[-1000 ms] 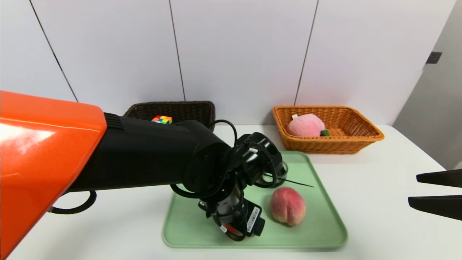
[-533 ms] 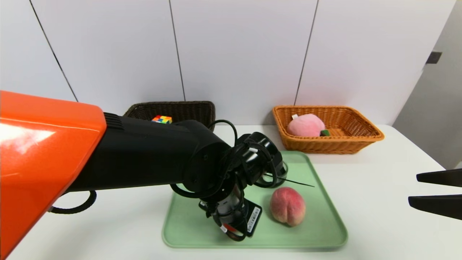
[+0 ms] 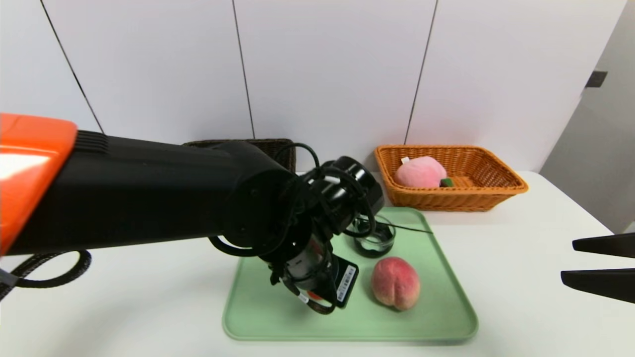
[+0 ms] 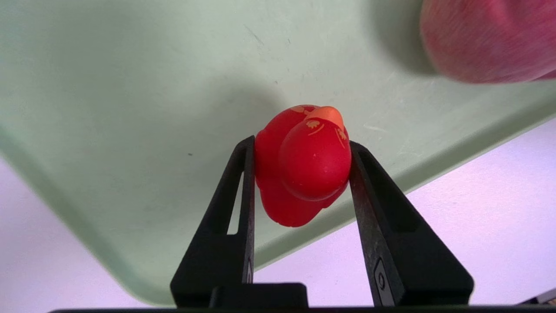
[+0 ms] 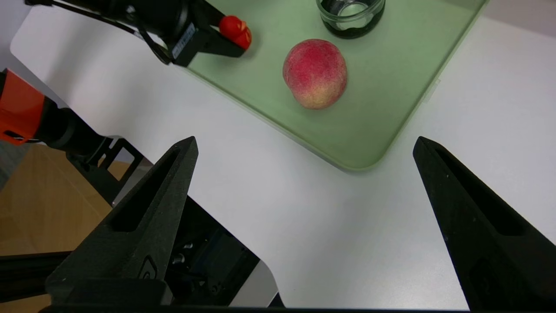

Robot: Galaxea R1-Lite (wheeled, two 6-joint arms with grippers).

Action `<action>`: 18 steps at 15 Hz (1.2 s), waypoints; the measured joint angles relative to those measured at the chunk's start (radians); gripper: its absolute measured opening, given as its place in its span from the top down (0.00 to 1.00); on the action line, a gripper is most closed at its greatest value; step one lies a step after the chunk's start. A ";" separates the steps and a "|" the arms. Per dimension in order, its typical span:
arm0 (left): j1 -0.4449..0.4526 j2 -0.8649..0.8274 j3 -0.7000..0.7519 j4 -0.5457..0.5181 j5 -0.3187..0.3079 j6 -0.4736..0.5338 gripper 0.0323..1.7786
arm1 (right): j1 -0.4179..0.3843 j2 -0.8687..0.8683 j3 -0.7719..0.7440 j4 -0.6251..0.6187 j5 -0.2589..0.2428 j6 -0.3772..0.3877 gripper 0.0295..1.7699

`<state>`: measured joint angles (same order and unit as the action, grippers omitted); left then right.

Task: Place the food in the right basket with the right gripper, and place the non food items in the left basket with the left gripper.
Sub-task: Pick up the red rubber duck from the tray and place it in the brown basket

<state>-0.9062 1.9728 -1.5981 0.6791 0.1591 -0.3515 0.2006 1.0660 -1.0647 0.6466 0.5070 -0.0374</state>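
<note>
Gripping the small red rubber toy with the orange beak [image 4: 315,161], your left hand [image 4: 302,150] has its fingers clamped on both sides of it, over the pale green rectangular tray [image 3: 397,325]. On that tray you have the pink, fuzzy peach [image 3: 395,283] and, near it, a clear round glass jar [image 3: 375,238]. Your right hand [image 5: 305,139] is parked over the white tabletop [image 3: 526,287], fingers wide apart. The orange-brown wicker basket [image 3: 456,199] holds a pink plush item [image 3: 420,172]; the dark brown wicker basket [image 3: 270,144] is partly hidden behind your left arm.
</note>
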 joint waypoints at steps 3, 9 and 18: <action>0.066 -0.070 -0.087 0.026 0.002 0.034 0.63 | 0.000 -0.003 0.002 0.000 0.000 0.000 0.03; 0.293 -0.098 -0.286 0.044 0.003 0.167 0.64 | 0.000 -0.005 0.013 -0.001 0.005 0.000 0.03; 0.451 0.097 -0.341 -0.217 0.002 0.213 0.66 | 0.000 -0.005 0.022 0.000 0.003 0.000 0.03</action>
<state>-0.4555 2.0700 -1.9396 0.4623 0.1611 -0.1385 0.2006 1.0611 -1.0430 0.6470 0.5104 -0.0379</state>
